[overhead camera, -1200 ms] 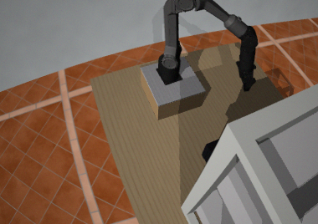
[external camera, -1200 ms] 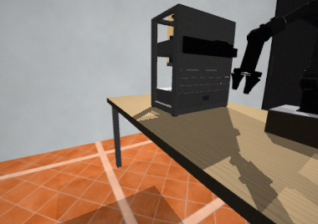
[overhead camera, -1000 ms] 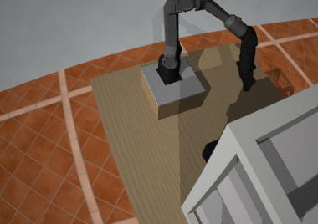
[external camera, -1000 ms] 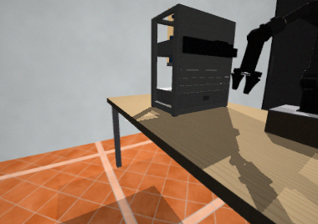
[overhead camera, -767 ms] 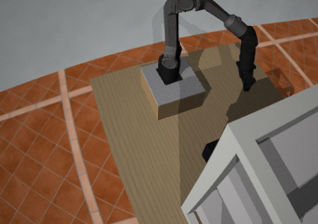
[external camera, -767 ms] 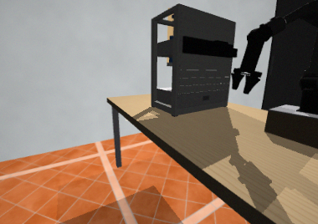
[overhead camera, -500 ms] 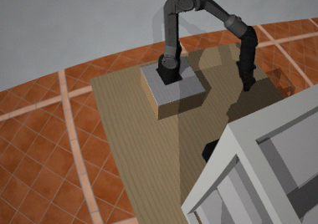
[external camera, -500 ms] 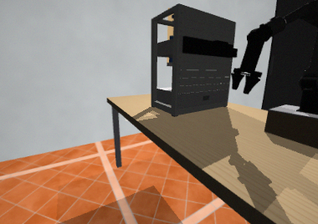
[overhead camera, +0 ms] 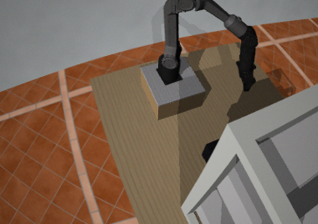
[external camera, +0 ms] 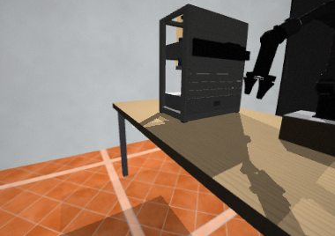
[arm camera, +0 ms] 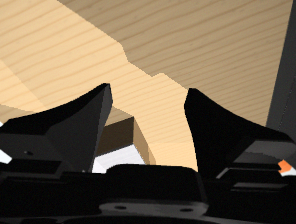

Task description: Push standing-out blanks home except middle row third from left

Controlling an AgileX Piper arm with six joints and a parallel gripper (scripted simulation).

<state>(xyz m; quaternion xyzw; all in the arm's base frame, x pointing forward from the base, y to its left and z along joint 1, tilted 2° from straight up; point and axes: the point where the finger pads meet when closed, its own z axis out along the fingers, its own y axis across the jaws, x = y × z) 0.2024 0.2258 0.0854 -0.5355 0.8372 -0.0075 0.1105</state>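
My black two-fingered gripper [external camera: 260, 86] hangs wide open, gripping nothing, tips down over the tan wooden table [external camera: 220, 147] so I'm free to push. Centre frame in the exterior view, just beside me, stands the dark metal rack [external camera: 204, 65]; its blanks I can't make out.

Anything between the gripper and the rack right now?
No. In the exterior view the open gripper hangs beside the rack, with only background showing between them.
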